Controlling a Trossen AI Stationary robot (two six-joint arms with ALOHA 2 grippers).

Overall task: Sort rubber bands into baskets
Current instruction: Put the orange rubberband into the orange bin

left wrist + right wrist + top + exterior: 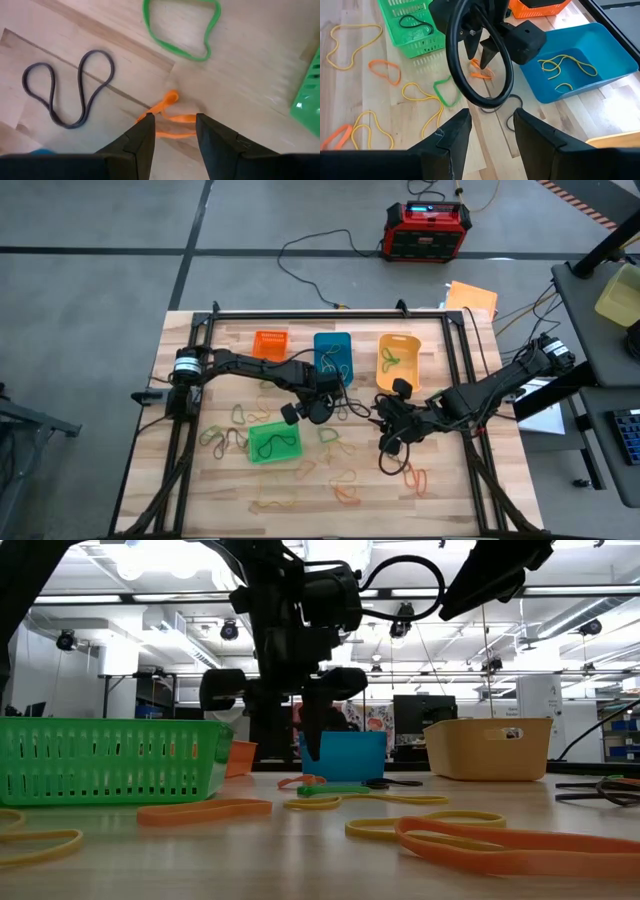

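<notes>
right now we see our left gripper down at the table's middle, between the green basket and the blue basket, its fingers parted and straddling an orange rubber band lying on the wood, not clamped. a dark band and a green band lie near it. our right gripper hovers just right of centre, fingers apart, holding nothing. yellow bands lie in the blue basket.
</notes>
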